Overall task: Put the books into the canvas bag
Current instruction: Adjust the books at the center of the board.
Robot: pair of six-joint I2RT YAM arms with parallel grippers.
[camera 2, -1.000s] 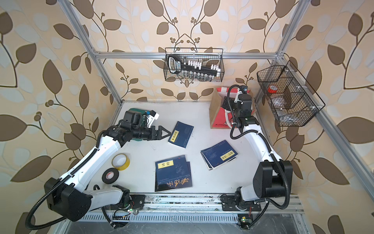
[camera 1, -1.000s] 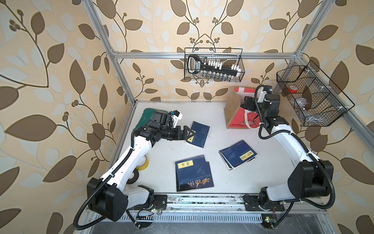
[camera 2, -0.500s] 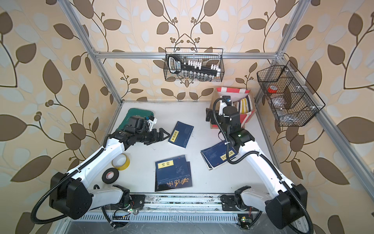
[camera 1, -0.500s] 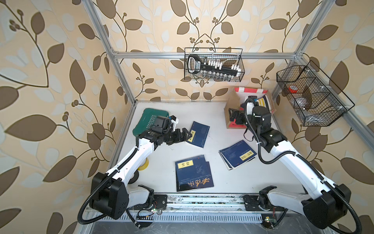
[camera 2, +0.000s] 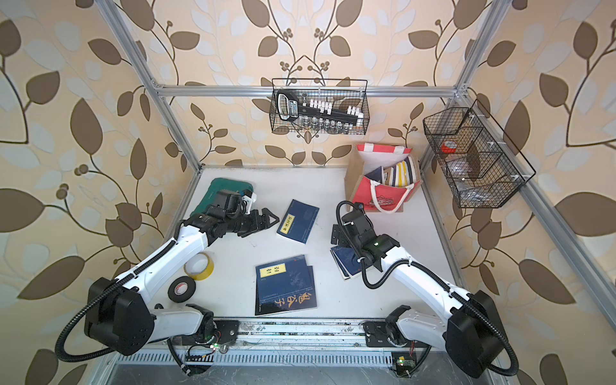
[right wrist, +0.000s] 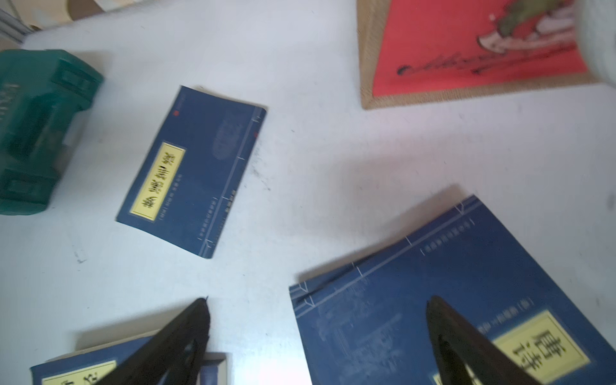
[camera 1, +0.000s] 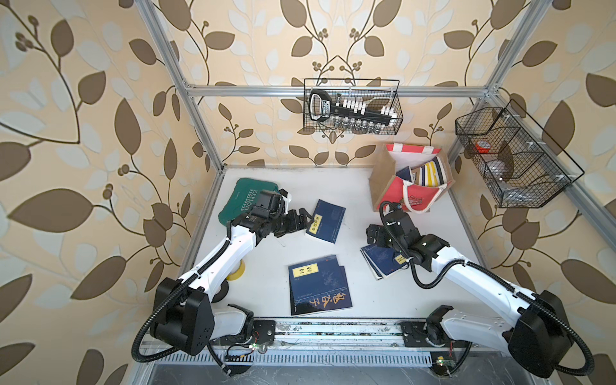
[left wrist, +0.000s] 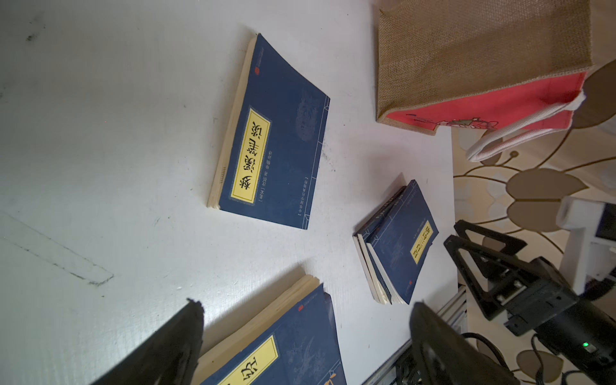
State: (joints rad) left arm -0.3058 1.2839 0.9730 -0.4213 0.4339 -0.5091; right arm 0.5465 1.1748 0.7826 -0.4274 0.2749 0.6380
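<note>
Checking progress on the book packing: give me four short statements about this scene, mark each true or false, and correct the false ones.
1. The canvas bag stands upright with books inside. True.
2. The left gripper holds a navy book. False: its fingers are open and empty, beside the single navy book.
3. The right gripper is open over the stack of navy books. True.
4. The green case sits inside the bag. False: it lies on the table by the left arm.

Beige leaf-patterned wallpaper [camera 1: 83,66] lines the walls behind an aluminium frame [camera 1: 250,90] around a scuffed white tabletop [camera 1: 333,186].
</note>
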